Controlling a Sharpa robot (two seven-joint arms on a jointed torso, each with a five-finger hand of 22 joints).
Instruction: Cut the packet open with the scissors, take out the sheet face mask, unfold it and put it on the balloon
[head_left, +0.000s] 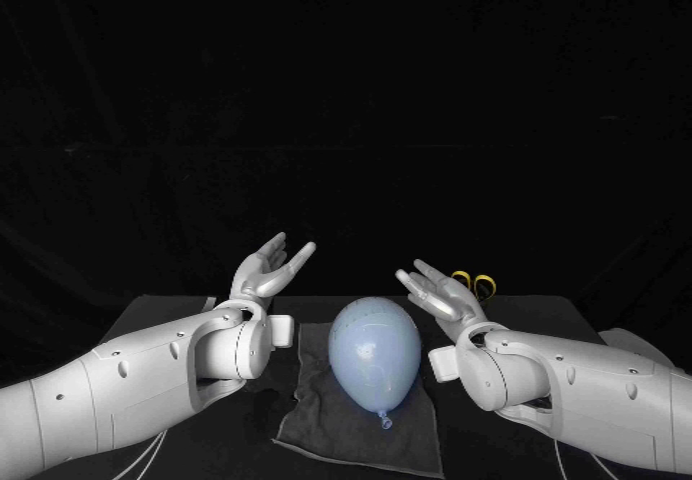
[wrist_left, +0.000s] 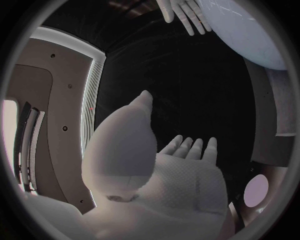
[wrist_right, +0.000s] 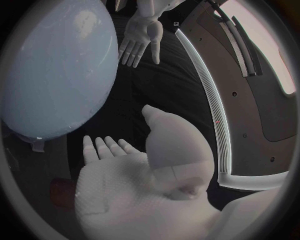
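Scissors (head_left: 477, 283) lie by the bench's (head_left: 166, 312) far edge, just beyond the right hand (head_left: 441, 294); its fingers (head_left: 427, 274) and the left hand's (head_left: 271, 268) are apart, empty

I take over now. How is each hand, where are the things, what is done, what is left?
Left hand: open, empty, beside the balloon.
Right hand: open, empty, on its other side.
The balloon lies on a grey cloth, no mask on it.
Scissors, yellow handles, lie beyond the right hand.
Done: no step, as far as shown.
Left: cut, take out, unfold, place.
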